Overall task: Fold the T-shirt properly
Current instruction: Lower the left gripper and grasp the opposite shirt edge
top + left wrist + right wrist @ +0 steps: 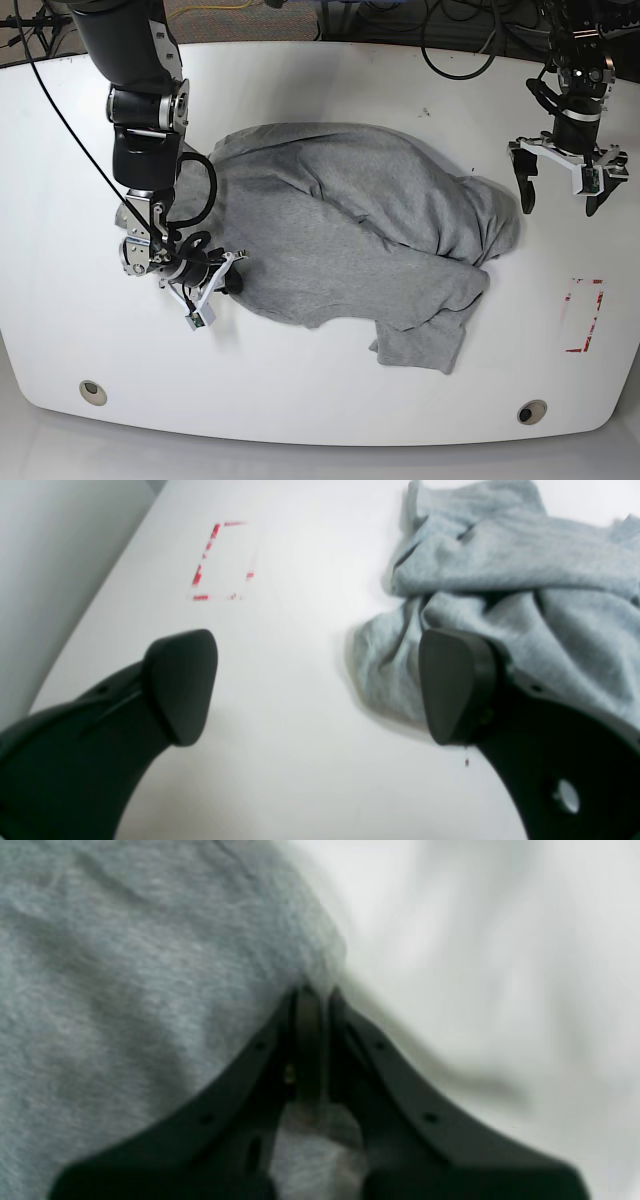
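The T-shirt (pixel 350 235) lies crumpled in a grey heap across the middle of the white table (pixel 320 400), with no lettering showing. My right gripper (pixel 228 275) sits at its left edge, shut on a pinch of the fabric; up close, its fingertips (pixel 310 997) meet on the hem of the T-shirt (pixel 125 990). My left gripper (pixel 560 200) hangs open just off the shirt's right side, holding nothing. In the left wrist view, the left gripper (pixel 315 690) spans bare table, and the T-shirt (pixel 525 580) lies behind its right finger (pixel 450 685).
A red dashed rectangle (pixel 583 315) is marked on the table near its right edge, also seen as the red rectangle (pixel 222 562). Two round holes (pixel 92 390) (pixel 532 411) sit near the front edge. Cables (pixel 460 50) run behind the table.
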Robot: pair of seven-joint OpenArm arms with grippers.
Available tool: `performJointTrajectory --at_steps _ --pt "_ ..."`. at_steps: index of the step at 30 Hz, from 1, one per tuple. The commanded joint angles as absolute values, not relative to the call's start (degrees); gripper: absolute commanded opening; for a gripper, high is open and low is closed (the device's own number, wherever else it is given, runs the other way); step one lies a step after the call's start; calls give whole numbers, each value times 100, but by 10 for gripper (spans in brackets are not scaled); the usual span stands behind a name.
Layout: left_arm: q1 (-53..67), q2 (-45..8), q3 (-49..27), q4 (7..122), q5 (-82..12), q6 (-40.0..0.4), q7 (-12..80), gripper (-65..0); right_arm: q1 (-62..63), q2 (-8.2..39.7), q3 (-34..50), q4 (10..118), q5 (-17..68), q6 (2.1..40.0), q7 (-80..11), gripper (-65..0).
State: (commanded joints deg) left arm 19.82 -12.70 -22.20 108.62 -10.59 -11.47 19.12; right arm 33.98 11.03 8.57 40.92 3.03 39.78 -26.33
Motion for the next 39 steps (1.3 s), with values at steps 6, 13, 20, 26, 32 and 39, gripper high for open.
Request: performJointTrajectory --at_steps 6,13,20,26,32,39 --pt "1138 -1262 -2492 10501 -1059 -1147 3187 -33 3310 1156 857 4101 303 3978 -2633 -650" --pt "259 -1235 -2527 9956 -1068 -1156 4136 0 3292 1156 857 4101 303 3978 -2633 -650" --pt "-75 -1015 -2501 9578 -1059 -1692 4180 0 3292 1156 857 4101 303 3978 -2633 -650" --pt "-259 -901 -2492 9007 -1042 -1833 4180 0 3292 1147 857 4110 303 3996 -2633 -650" --pt "-426 -892 -2334 8479 -1042 -1842 4180 0 3292 1147 857 4110 303 4000 -2633 -650" --pt "-444 -892 -2237 8251 -1059 -1877 4171 0 3292 1147 857 4110 303 4000 -2633 -650"
